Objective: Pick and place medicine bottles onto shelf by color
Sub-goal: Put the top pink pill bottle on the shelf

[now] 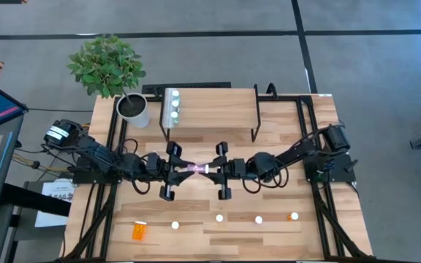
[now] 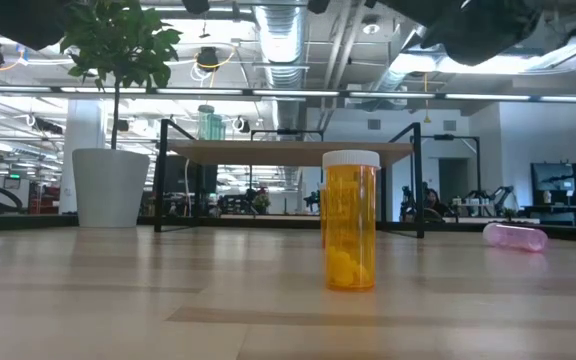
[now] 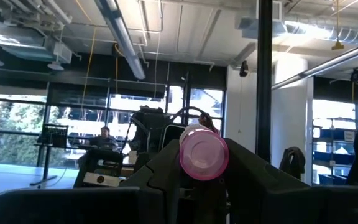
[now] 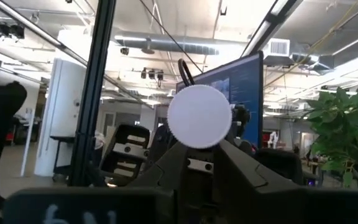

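Observation:
A pink bottle point(image 1: 197, 169) lies level in the air above the table's middle, between my two grippers. My left gripper point(image 1: 184, 169) is at its bottom end and my right gripper point(image 1: 211, 169) at its white-capped end. The left wrist view shows its round pink bottom point(image 3: 204, 155); the right wrist view shows its cap point(image 4: 199, 116). The shelf point(image 1: 218, 109) stands at the far side with three white-capped bottles point(image 1: 173, 104) on its left end. Several more bottles point(image 1: 220, 218) stand in a row near the front edge; an orange one point(image 1: 139, 231) lies on its side. My left gripper pinches the pink bottle's bottom end point(image 1: 190, 169) between its two fingers, coming level from the table's left, along the bottle. The bottle is lifted clear and lies level. My right gripper pinches the capped end point(image 1: 205, 169) the same way, level from the table's right; dark fingers point(image 4: 229, 155) flank the cap.
A white plant pot point(image 1: 134, 109) stands left of the shelf. In the low view an orange bottle point(image 2: 351, 220) stands in front of the shelf point(image 2: 288, 153), and a pink bottle point(image 2: 515, 236) lies on the table to the right. Black frame rails run along both table sides.

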`<state>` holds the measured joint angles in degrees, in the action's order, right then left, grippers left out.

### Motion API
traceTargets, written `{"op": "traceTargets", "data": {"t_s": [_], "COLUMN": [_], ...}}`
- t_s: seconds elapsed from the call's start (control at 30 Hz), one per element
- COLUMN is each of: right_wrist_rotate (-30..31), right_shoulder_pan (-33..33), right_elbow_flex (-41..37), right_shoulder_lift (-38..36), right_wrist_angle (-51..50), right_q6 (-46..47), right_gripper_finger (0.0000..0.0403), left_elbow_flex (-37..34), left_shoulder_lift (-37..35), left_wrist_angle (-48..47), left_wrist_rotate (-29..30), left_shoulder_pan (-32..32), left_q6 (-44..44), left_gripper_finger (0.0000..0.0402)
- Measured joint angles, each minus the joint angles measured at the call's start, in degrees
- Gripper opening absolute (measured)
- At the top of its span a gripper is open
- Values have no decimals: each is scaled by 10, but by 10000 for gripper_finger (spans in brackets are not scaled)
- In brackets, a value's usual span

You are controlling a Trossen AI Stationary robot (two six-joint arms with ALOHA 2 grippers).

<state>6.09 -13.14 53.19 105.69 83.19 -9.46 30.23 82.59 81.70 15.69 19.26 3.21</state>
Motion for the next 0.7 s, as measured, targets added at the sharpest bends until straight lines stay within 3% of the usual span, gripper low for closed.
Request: {"op": "traceTargets", "data": {"t_s": [0.23,0.7], "right_wrist_rotate": [0,0], "right_shoulder_pan": [1,2], "right_elbow_flex": [0,0], "right_shoulder_lift": [0,-2], "right_wrist_angle": [27,48], "right_q6": [0,24], "right_gripper_finger": [71,69], "left_elbow_flex": [0,-1], "left_shoulder_lift": [0,0], "left_wrist_angle": [-17,-37], "left_wrist_rotate": [13,47], "left_shoulder_pan": [0,-1], "left_q6": [9,21], "left_gripper_finger": [87,87]}}
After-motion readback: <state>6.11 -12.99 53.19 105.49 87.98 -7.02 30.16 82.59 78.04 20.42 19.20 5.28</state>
